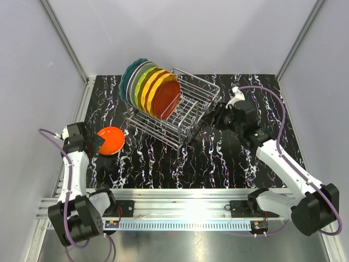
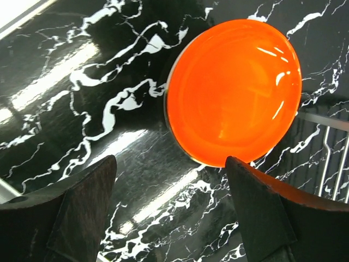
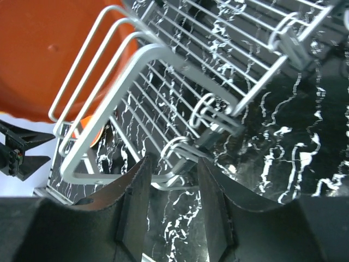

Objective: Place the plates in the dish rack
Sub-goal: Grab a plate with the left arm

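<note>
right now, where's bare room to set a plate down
Bare table in front of the dish rack, between the orange plate and the right arm. The rack's near slots are empty. Crowded: its far end, packed with plates, and around the left tool.

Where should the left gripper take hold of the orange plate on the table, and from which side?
Probably its rim nearest the left gripper, approached low from that side. The orange plate lies flat, so only the thin edge fits between the open fingers.
</note>
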### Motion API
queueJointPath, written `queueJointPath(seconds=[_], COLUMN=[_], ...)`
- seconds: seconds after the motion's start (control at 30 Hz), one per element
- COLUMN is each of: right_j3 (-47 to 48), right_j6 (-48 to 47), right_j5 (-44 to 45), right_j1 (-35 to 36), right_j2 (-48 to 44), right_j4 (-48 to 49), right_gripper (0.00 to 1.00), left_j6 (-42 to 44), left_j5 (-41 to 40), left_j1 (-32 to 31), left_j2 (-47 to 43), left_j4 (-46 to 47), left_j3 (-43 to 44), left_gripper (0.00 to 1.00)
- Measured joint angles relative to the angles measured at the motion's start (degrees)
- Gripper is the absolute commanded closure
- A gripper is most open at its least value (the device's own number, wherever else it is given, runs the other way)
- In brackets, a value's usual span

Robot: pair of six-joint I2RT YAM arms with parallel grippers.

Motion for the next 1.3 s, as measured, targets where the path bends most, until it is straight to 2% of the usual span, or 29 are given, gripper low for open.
queueJointPath(seconds=[0.27,0.4,0.6,0.73,0.83,0.97,1.1,1.3], right_j3=[-2.82,-3.15,-3.58,-3.96,-4.22,-4.52,-4.76,-4.79], right_j6=[-0.07,-0.07,0.00,0.13,0.24,0.31,0.31,0.33], right_j5=[-3.56,-4.46,-5.62,-5.88,-5.90,-5.90,-5.90,-5.90], right_j1=[-3.02,-3.21,-4.15,-4.63,-4.96,-5.03,-5.09,-5.33], right_j2=[-1.25,-1.27,-1.27,-1.27,-1.27,-1.27,-1.27,-1.51], right_j4=[1.01,1.75,2.51,3.23,3.41,3.50,3.69,3.76], right_gripper=[0.53,0.53,0.53,0.54,0.55,0.55,0.55,0.55], left_j6=[-1.11,-1.42,-1.14,-1.70,-2.43,-2.89,-3.52,-3.87], left_j5=[3.08,4.09,4.98,5.44,5.79,6.01,6.16,6.25], left_j1=[0.09,0.11,0.15,0.15,0.15,0.17,0.24,0.31], left_j2=[10.60,13.88,17.86,18.64,18.73,19.54,19.56,18.03], left_j4=[4.83,6.86,9.81,11.52,12.48,12.85,13.40,13.53], left_j3=[-0.17,-0.22,-0.22,-1.22,-2.45,-2.80,-2.93,-2.93], left_gripper=[0.24,0.38,0.40,0.51,0.63,0.72,0.77,0.77])
